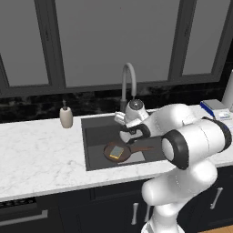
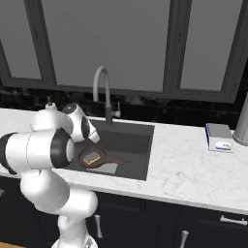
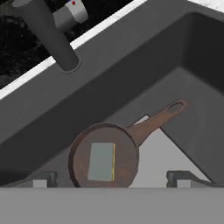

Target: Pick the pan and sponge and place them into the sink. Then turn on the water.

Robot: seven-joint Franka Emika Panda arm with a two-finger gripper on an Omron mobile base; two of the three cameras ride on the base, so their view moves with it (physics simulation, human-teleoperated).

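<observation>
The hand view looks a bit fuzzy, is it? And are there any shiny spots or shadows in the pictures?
Hand view: a little soft, yet the pan, the sponge inside it and the sink wall read clearly, with no glare. Left base view: even light, a soft sheen on the robot's white shells. Right base view: flat light, only faint shadow inside the sink.

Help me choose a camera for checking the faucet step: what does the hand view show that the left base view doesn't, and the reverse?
Hand view alone: the red-and-blue mark on the faucet lever and the loop hole at the pan handle's end. Left base view alone: the soap dispenser, the blue-and-white box on the counter, and the faucet's full arch. Both: the sponge lying inside the pan in the sink, no water running.
</observation>
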